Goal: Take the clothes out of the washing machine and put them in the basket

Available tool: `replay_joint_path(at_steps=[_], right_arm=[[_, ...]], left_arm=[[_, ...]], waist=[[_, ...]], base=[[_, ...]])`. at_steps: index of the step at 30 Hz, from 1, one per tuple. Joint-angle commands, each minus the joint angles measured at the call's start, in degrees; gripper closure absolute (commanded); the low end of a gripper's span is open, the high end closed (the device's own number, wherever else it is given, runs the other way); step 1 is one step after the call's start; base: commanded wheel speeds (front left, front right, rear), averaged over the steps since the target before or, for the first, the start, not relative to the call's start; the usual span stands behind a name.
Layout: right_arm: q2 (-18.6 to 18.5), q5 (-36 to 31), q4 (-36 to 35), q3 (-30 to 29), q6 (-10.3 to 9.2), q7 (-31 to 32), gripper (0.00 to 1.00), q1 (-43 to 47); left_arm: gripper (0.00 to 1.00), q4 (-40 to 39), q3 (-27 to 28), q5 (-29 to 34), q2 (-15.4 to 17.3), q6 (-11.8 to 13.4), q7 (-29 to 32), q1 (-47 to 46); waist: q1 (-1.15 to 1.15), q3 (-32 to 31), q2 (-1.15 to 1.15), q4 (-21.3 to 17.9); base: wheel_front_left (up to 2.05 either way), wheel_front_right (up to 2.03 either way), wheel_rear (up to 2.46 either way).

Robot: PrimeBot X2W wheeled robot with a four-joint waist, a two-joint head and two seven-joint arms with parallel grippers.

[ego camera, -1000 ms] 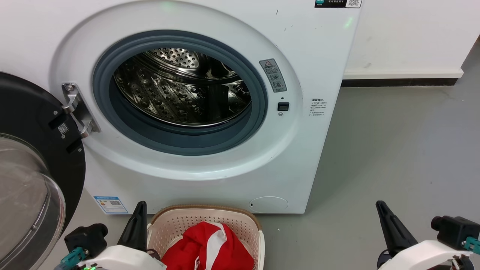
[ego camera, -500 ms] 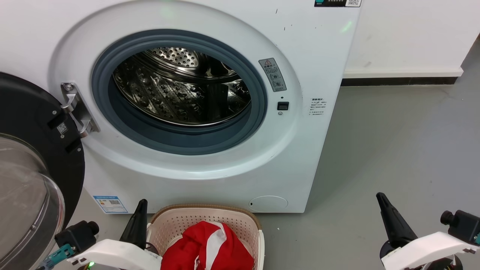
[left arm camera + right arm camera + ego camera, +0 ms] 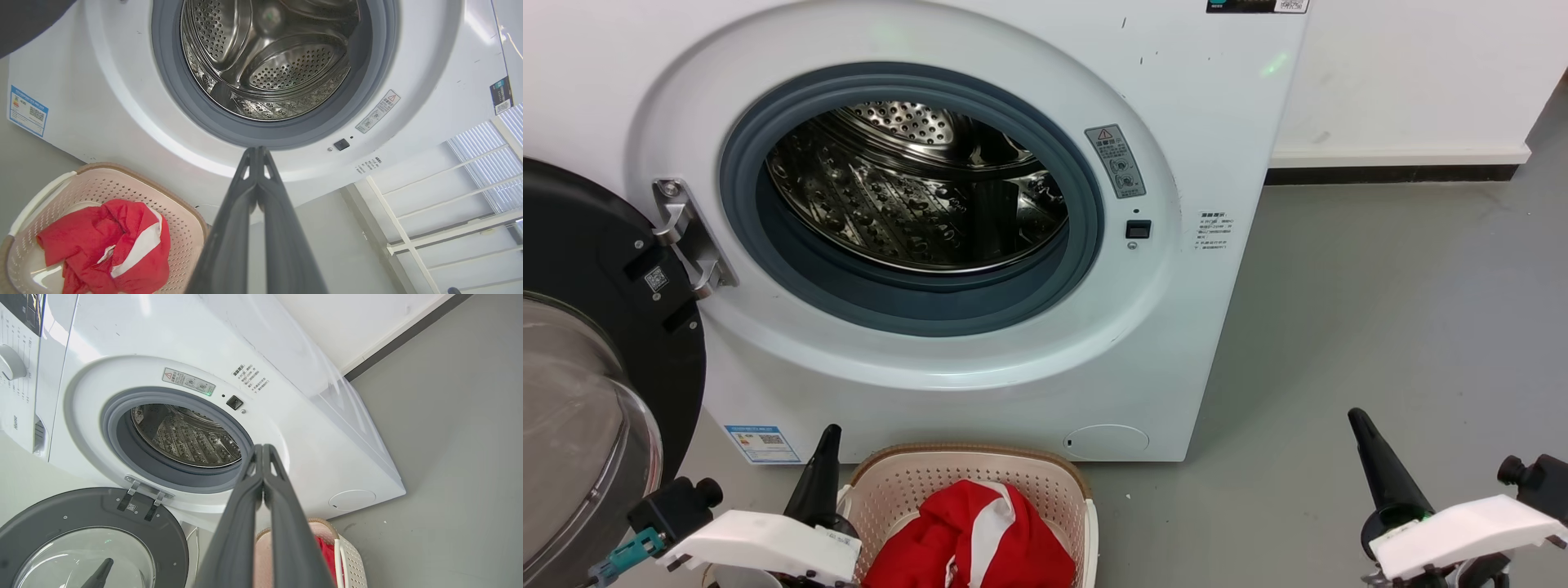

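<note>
A garment could be missed behind the grey rubber ring [image 3: 915, 314], which hides the near floor of the perforated steel drum [image 3: 907, 204]. One white front-loading washing machine [image 3: 1217, 122]; one cream plastic basket [image 3: 968, 449] near it, holding one heap of bright red fabric clothes [image 3: 1033, 547]; two dark-fingered pincers, left gripper [image 3: 256, 149] and right gripper [image 3: 261, 446], both clenched empty

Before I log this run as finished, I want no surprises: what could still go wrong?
The open door stands close beside the left gripper; swinging that arm leftward might strike it. The drum looks empty, but the grey ring hides its front floor, so a small garment could remain.
</note>
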Motion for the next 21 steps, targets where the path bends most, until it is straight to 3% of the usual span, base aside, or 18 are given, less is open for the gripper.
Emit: replay_joint_path(at_steps=[1,21], right_arm=[[-0.4,1.5,-0.2,-0.1,0.0,-0.3,1.0,-1.8],[-0.5,15.0,3.4,-1.0,0.0,-0.6,1.0,-4.1]], left_arm=[[1.0,-0.3,0.4,-1.5,0.0,-0.3,0.0,-1.6],[1.0,3.0,2.1,-14.4,-0.7,-2.0,1.0,-3.7]], waist=[[0.0,0.0,0.0,0.0],[0.0,0.3,0.0,-0.2]], base=[[0.0,0.0,0.0],[0.0,0.0,0.0]])
